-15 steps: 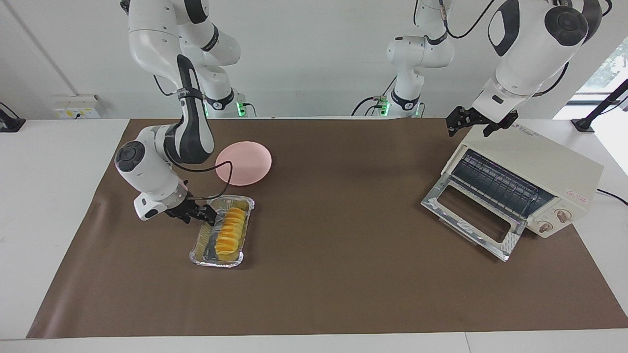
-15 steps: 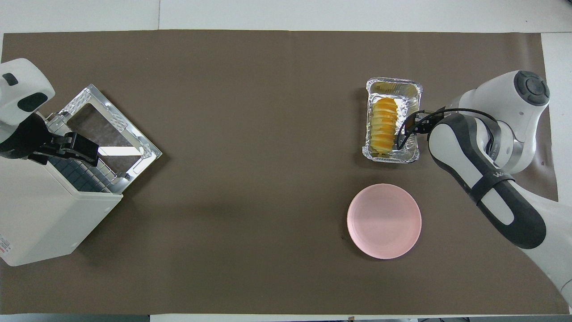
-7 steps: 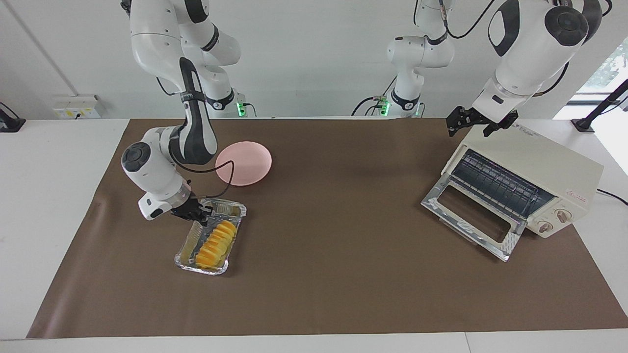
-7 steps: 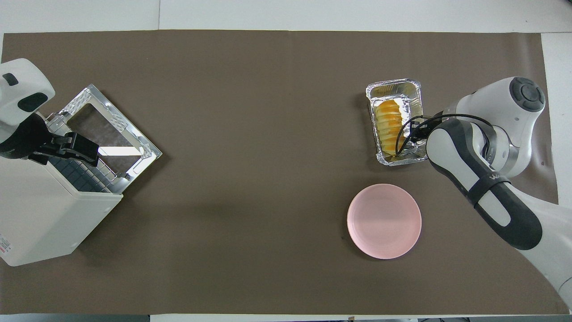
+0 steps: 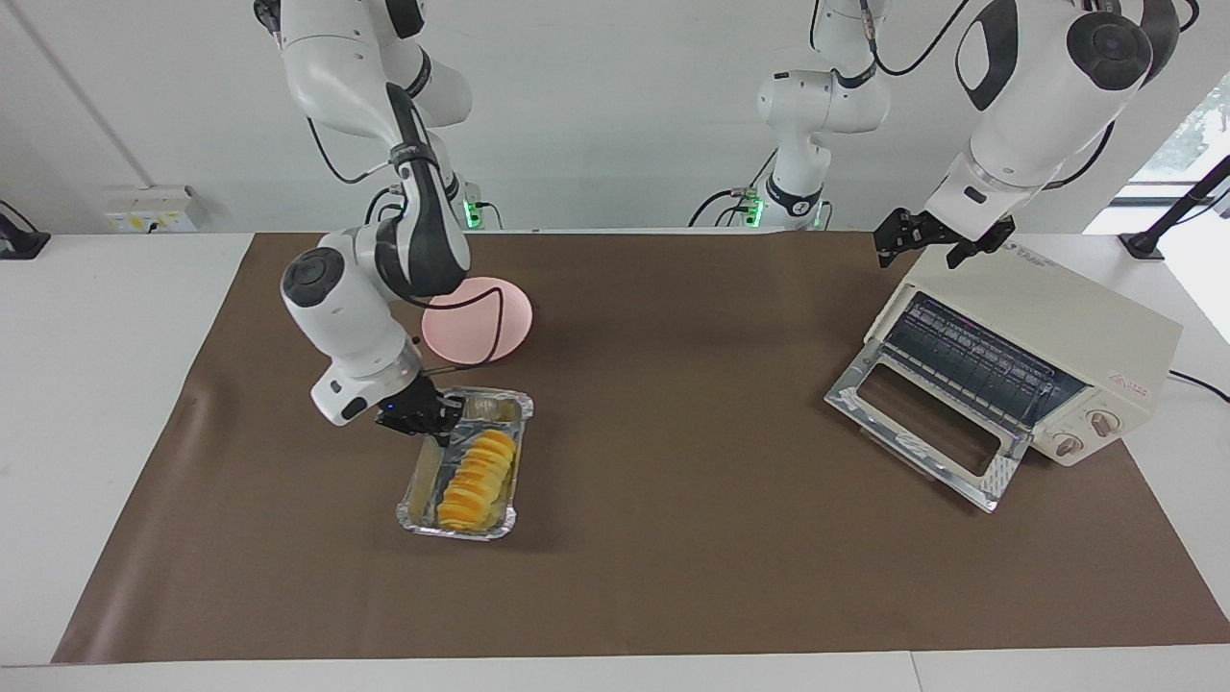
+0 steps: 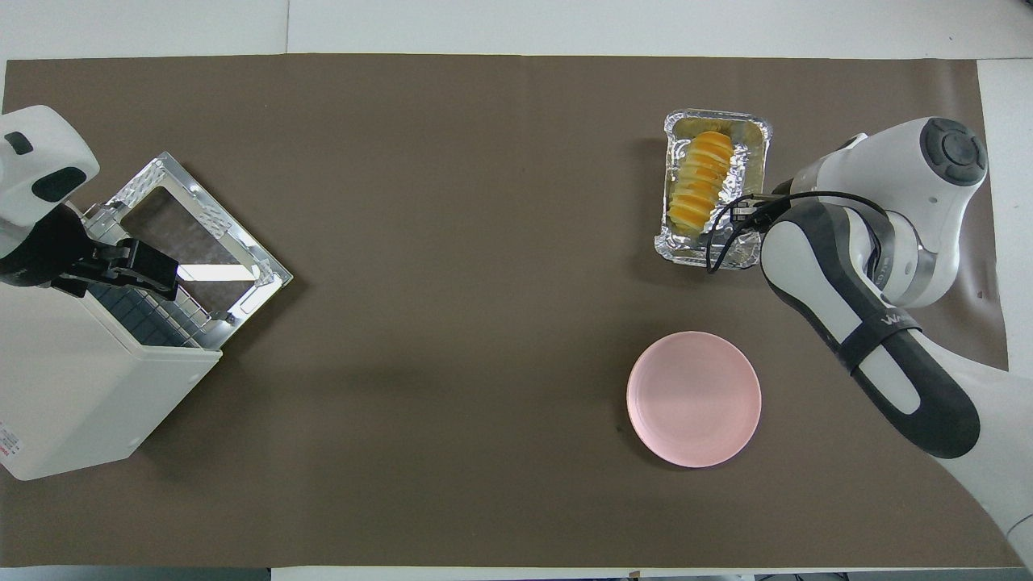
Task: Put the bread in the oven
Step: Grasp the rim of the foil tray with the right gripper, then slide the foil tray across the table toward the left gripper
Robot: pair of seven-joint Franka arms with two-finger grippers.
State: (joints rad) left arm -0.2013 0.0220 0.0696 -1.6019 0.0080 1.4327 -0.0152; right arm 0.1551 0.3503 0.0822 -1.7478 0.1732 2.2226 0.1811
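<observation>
foil tray [image 5: 419, 509]: crinkled, silver, held up above the brown mat toward the right arm's end | pink plate [image 5: 500, 317]: round, laid flat, nearer to the robots than the tray, apart from it | brown mat [image 5: 673, 557]: spread over the white table [image 5: 86, 384]

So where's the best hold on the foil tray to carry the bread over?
Probably the foil tray's long side rim away from the oven, where the right gripper is already shut on it. The bread fills the middle, so only the thin rim is free; come from that side.
</observation>
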